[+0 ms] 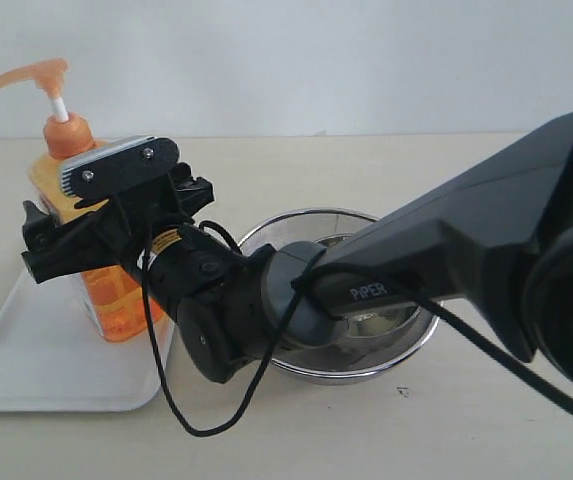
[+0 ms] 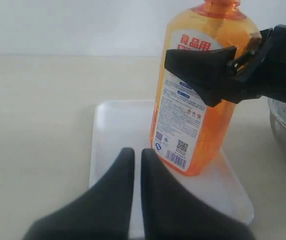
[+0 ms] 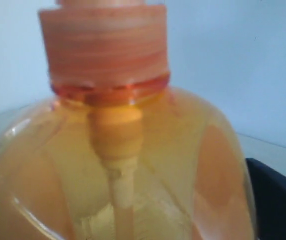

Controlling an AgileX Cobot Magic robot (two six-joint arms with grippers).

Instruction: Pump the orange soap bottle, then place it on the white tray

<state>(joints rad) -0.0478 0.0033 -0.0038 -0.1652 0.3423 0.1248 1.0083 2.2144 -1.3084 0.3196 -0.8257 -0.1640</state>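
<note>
1. exterior view: the orange soap bottle (image 1: 116,300) stands upright on the white tray (image 1: 36,360), near the tray's right edge. the tray lies at the front left corner of the table (image 1: 416,430).
2. the right gripper (image 1: 51,220) reaches in from the right and straddles the bottle's body below the neck, one finger on each side. i cannot tell whether the fingers press the plastic or stand clear of it.
3. left wrist view: the left gripper (image 2: 134,155) hovers over one end of the tray, apart from the bottle, its fingers closed together on nothing.
4. step in hand, as a judgement: the placing looks all but done, with release and retreat left. the next move calls for both fingers to be clear, then a straight pull back, since the tall bottle could tip.
5. containers: the bottle holds orange liquid, and its pump head (image 1: 31,78) is raised. the tray carries only the bottle. a mesh strainer (image 1: 406,350) with a steel bowl (image 1: 306,222) in it sits just beside the tray's right edge. the arm hides most of its inside.
</note>
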